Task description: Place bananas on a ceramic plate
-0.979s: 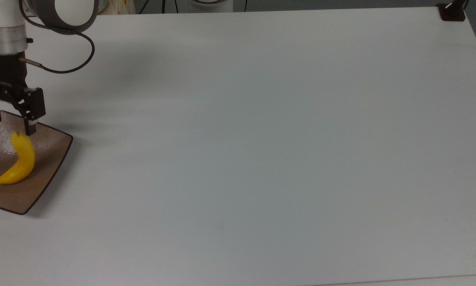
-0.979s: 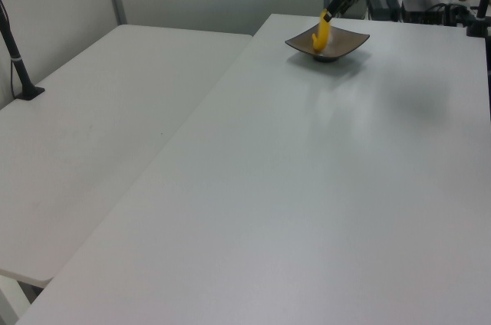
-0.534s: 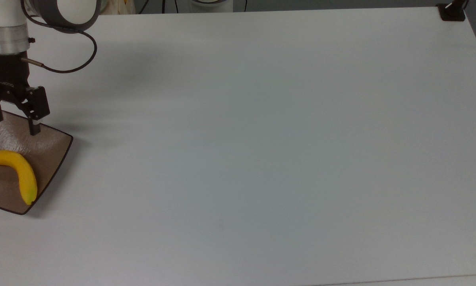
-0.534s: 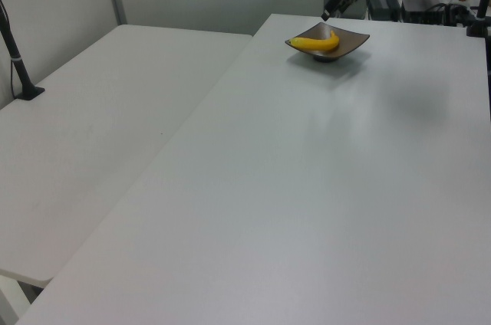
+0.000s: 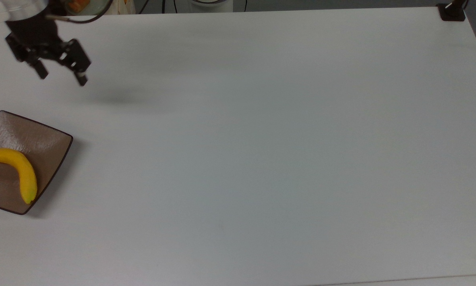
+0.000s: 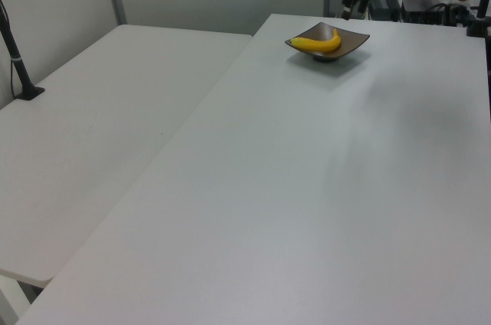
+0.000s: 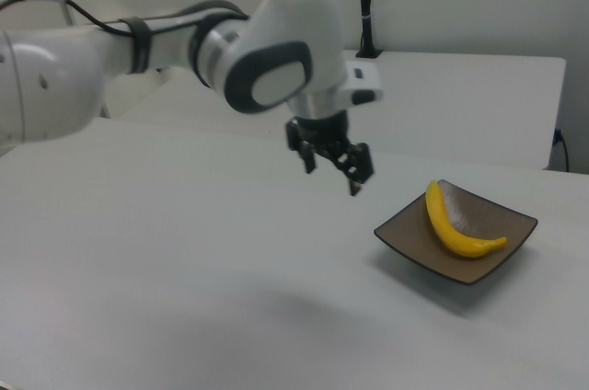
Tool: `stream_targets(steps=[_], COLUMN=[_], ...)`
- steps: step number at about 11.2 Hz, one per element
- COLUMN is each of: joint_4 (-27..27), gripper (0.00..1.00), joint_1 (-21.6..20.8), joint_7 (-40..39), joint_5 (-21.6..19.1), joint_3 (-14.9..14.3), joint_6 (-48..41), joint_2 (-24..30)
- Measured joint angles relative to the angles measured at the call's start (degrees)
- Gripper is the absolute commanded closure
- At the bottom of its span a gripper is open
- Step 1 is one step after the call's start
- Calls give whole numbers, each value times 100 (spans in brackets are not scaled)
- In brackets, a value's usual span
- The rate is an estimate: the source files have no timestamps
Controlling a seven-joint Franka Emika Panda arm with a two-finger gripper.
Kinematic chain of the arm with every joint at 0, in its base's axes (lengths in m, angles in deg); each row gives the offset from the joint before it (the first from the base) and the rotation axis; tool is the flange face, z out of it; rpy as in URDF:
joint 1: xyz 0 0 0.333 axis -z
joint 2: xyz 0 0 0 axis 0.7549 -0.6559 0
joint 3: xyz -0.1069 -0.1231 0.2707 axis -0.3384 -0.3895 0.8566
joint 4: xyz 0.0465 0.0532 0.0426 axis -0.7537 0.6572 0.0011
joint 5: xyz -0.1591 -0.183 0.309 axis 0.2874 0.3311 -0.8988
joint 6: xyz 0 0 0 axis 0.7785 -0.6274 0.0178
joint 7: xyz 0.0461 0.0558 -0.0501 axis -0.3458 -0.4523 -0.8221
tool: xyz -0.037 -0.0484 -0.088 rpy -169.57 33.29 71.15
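Banana (image 5: 21,169) sits loose across the plate (image 5: 43,137), gripper (image 5: 61,77) up over the desk (image 5: 262,159), jaws open, empty. A desk bump could hardly roll it off the plate's right edge.

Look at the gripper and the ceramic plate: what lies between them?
Nothing but bare white table. In the top view and the right view the open gripper hangs clear of the ceramic plate, where the banana lies.

Yellow curved banana (image 5: 21,169) flat on square brown plate (image 5: 39,137), seemingly touching rim.
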Motion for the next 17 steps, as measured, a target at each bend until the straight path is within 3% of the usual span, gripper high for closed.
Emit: stream_targets(steps=[2, 3, 6, 11, 17], joint_4=[-4, -3, 107, 987, 1187], gripper=[0, 0, 0, 0, 0], joint_1=[-146, -162, -180, -178, -317], joint_7=[387, 743, 1299, 782, 694], joint_5=[562, 788, 919, 921, 1140], joint_3=[382, 773, 1630, 1855, 1882], joint_6=[-763, -978, -1064, -1065, -1065], joint_2=[291, 427, 745, 1553, 1731])
